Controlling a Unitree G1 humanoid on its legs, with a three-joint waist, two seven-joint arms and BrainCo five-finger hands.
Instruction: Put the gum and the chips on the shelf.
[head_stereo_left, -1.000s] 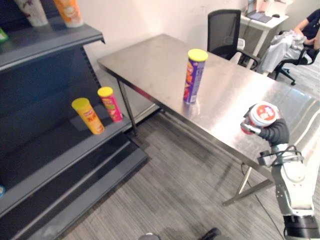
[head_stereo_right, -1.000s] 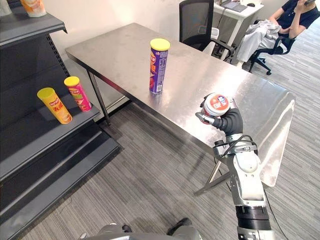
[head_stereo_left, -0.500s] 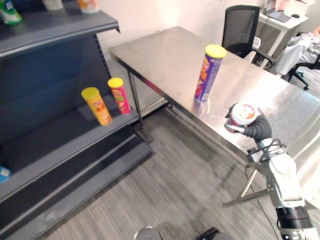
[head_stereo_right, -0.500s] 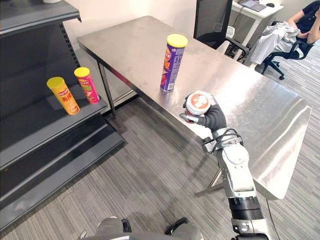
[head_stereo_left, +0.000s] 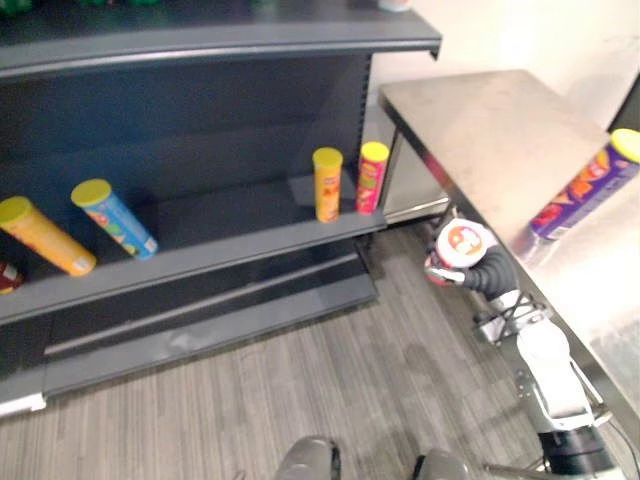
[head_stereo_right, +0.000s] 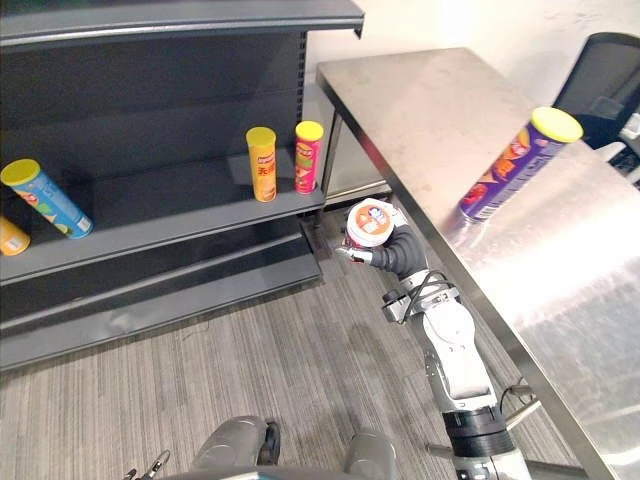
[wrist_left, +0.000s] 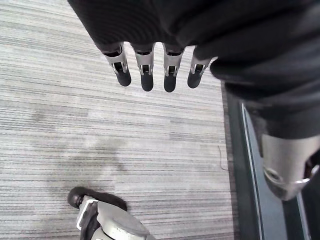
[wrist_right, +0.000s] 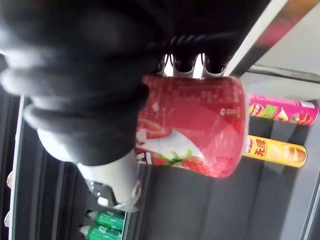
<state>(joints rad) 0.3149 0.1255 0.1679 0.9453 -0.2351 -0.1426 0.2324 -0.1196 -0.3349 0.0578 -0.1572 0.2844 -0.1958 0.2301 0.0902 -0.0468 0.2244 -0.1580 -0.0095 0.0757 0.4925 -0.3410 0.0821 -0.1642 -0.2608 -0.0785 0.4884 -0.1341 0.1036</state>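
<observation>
Right robot hand (head_stereo_right: 402, 248) wrapped round gum tub (head_stereo_right: 368, 221) (red), near shelf (head_stereo_right: 170, 203)

Brushed steel table on grey legs (head_stereo_right: 430, 110) seen at right, over grey striped carpet floor (head_stereo_left: 250, 400); black office chair (head_stereo_right: 610, 65) placed behind table's far side; orange tube can with yellow lid (head_stereo_left: 327, 184) and pink tube can with yellow lid (head_stereo_left: 371, 177) stood upright, just beside each other, near table's end; blue tube can with yellow lid (head_stereo_left: 113, 218) and yellow-orange tube can (head_stereo_left: 45, 236) set side by side, well apart to left; green bottles (wrist_right: 102, 218) glimpsed in right wrist view.
</observation>
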